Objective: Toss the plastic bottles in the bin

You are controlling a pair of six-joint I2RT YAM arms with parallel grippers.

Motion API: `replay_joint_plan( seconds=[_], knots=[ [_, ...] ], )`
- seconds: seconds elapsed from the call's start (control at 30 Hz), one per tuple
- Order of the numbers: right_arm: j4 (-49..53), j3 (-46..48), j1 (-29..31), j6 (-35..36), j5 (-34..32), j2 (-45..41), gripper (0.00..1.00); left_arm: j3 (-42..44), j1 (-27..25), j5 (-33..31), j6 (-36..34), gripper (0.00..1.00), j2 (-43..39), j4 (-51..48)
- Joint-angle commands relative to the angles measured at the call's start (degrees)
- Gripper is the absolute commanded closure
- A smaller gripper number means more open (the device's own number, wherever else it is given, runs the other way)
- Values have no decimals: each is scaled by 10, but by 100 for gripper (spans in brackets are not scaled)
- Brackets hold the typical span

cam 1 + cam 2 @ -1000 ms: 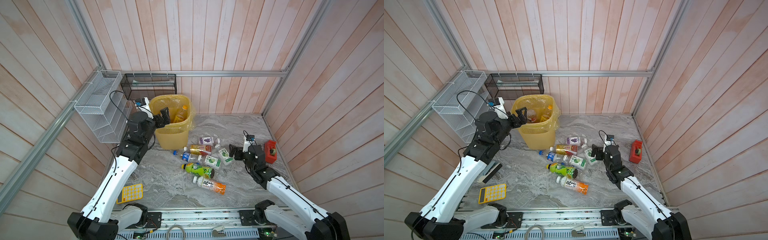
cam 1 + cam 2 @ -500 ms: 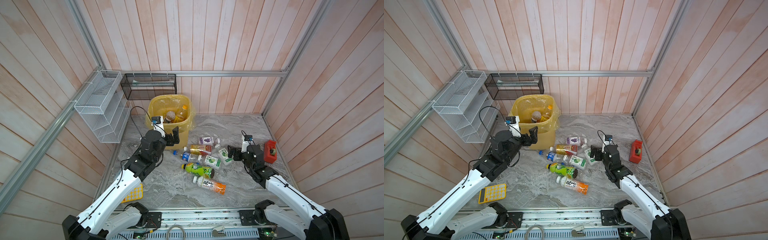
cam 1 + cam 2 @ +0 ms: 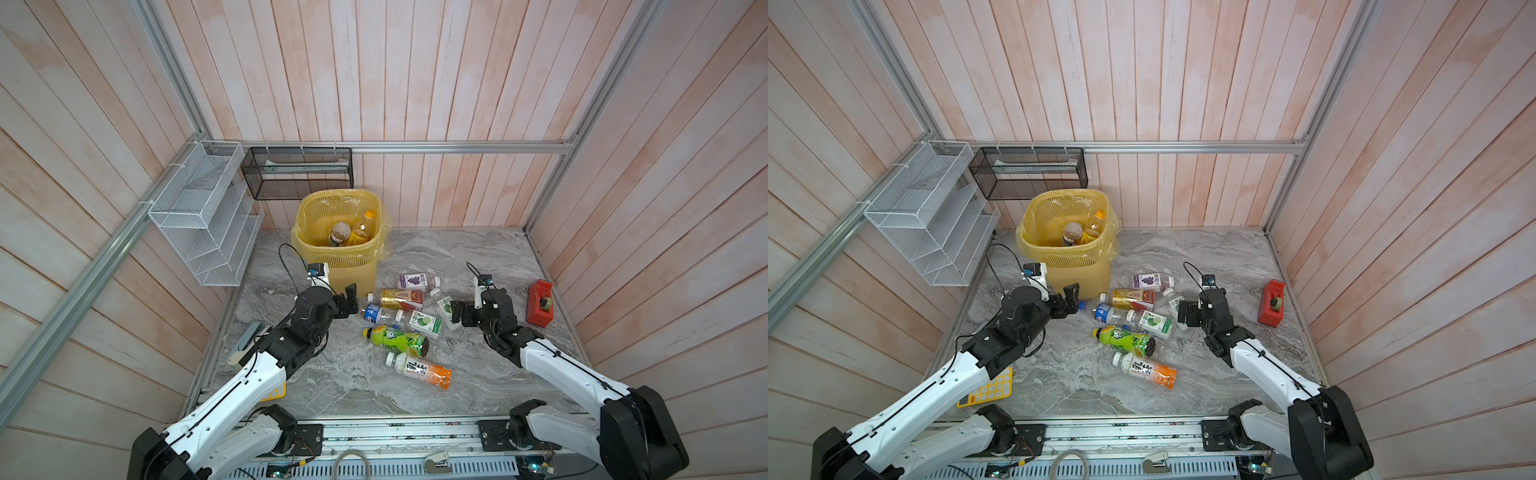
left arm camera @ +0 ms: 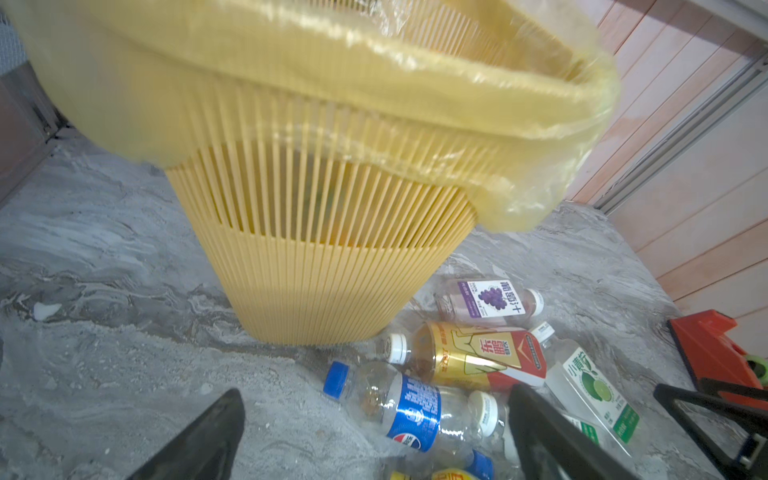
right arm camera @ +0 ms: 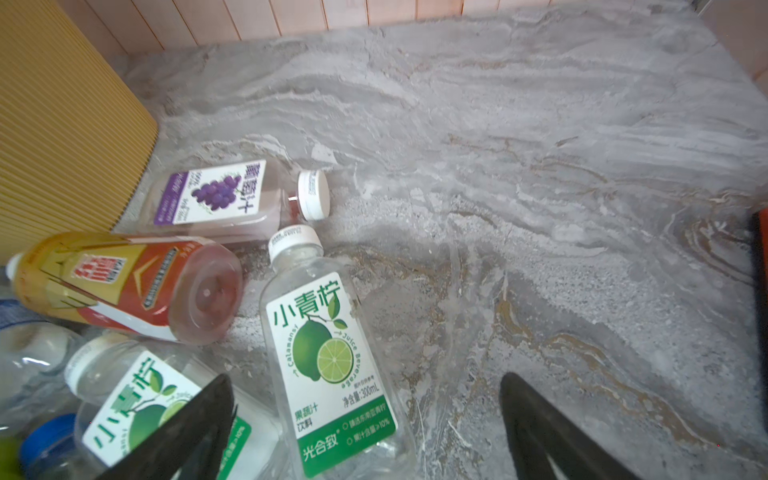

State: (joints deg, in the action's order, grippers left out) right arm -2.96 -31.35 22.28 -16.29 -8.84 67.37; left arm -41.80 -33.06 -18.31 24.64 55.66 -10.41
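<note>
Several plastic bottles (image 3: pixel 395 338) lie clustered on the grey marbled table (image 3: pixel 436 249), just beside the tall yellow lattice bin (image 3: pixel 353 274); two more show inside it. The left gripper (image 3: pixel 349 301) hovers spread and empty near a clear blue-labelled bottle (image 4: pixel 411 415). The right gripper (image 3: pixel 457 313), also spread and empty, hangs over a clear lime-labelled bottle (image 5: pixel 328 353).

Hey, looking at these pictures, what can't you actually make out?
- Bin: in both top views its wall and liner hide everything below two bottles.
- Yellow calculator: mostly covered by the left arm in a top view.
- Red tape dispenser: cut off by the right wrist view's edge.
- Black mesh basket: contents too small and dim in both top views.
</note>
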Motion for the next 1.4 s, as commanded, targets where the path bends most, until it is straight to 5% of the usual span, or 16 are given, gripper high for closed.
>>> replay_joint_plan(
  seconds=[0.0,0.73,1.17,1.37],
  knots=[
    [23,-33,-2,23,14,41,1,21,-2,-1,25,0,-15,12],
    [83,-123,-2,90,48,193,5,75,13,-14,57,0,-33,-1],
    [118,-120,-5,68,1,202,18,85,23,-7,64,0,-40,0],
    [129,-116,-6,48,-12,203,34,86,30,-3,64,0,-39,-2]
  ],
)
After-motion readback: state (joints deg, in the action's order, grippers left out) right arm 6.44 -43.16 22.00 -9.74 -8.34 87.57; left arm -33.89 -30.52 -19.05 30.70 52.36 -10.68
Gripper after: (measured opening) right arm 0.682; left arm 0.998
